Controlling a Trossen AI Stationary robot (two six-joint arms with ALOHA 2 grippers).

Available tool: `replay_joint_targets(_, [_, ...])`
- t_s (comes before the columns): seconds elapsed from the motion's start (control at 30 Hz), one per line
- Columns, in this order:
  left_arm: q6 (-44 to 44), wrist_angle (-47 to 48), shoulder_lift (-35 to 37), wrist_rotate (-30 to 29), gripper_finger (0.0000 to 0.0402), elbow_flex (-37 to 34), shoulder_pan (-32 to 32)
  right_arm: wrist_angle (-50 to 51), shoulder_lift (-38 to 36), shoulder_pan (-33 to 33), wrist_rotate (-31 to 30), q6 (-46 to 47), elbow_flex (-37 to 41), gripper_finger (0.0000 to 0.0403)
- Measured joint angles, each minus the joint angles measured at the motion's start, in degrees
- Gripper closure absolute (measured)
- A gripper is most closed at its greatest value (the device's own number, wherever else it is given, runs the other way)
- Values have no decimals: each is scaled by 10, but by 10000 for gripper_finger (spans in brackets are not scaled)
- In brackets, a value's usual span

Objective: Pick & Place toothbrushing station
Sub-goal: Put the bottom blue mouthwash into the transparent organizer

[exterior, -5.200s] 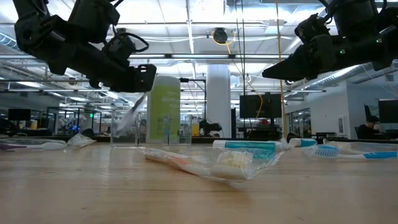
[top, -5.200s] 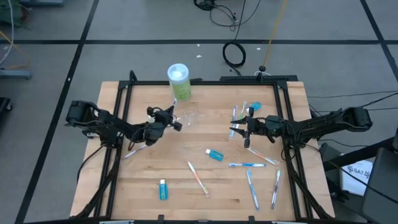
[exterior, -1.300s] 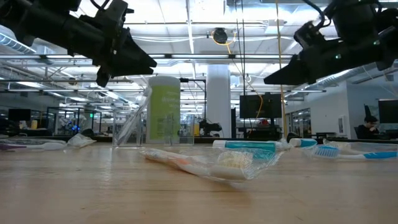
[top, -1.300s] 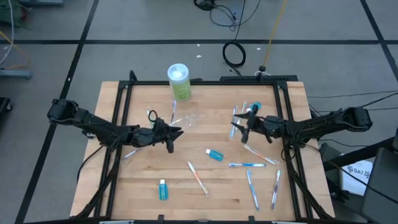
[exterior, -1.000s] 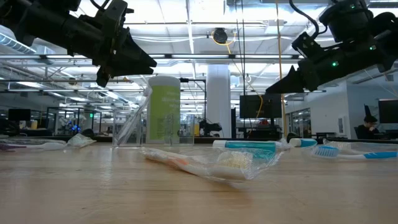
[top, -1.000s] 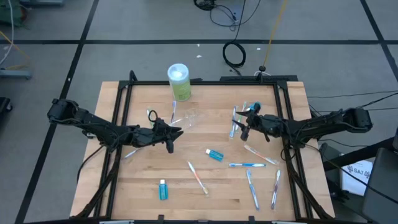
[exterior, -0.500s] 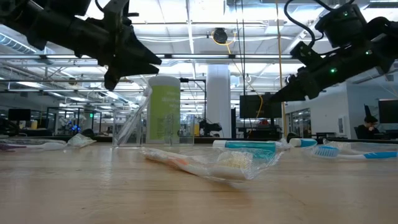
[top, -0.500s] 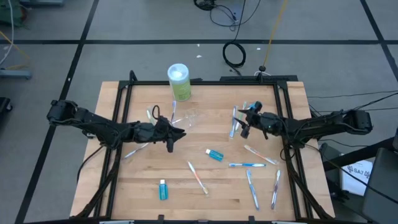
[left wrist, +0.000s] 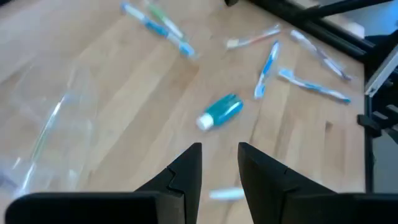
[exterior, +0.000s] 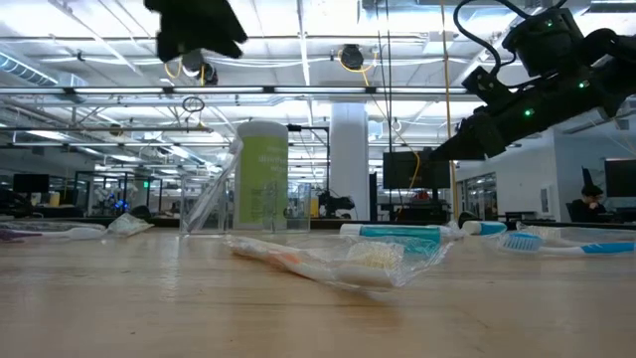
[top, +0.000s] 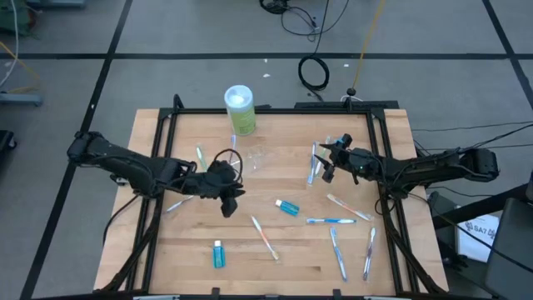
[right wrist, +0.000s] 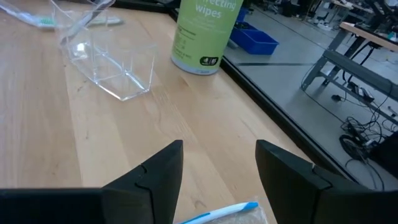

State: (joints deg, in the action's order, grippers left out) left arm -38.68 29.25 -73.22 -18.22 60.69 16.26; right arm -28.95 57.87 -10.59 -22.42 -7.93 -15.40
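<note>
Toothbrushes, slim and pale with blue or orange handles (top: pixel 332 221), lie scattered across the wooden table (top: pixel 166 258), beside small blue white-capped tubes (top: pixel 287 207) and, near the tall green white-lidded container (top: pixel 239 109), a small clear plastic cup (right wrist: pixel 115 67) holding one wrapped brush. Its outline is faint from above. Left gripper (top: pixel 231 198) hovers mid-table, fingers narrowly parted and empty; right gripper (top: pixel 328 163) hangs wide, holding nothing, above brushes.

cup (top: pixel 255 157) just before wipes container (top: pixel 239 109), 1 tube (top: pixel 287 207) mid-table, toothbrushes (top: pixel 350 243) scattered across table
</note>
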Motion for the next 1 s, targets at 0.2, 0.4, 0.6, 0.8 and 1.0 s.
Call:
replay_joint_targets(0.2, [-40, 78, -12, 34, 293, 57, 36, -18, 0, 0, 2, -5, 0, 206])
replay_joint_targets(0.4, [-133, 119, -16, 74, 293, 57, 73, -34, 0, 0, 2, -5, 0, 206])
replay_joint_targets(0.6, [-253, 196, -44, 119, 293, 57, 104, -35, 0, 0, 2, -5, 0, 206])
replay_joint_targets(0.8, [-363, 205, -99, 195, 293, 56, 137, -43, 0, 0, 2, -5, 0, 206])
replay_joint_targets(1.0, [-441, 215, -159, 244, 293, 56, 154, -43, 0, 0, 3, -5, 0, 206])
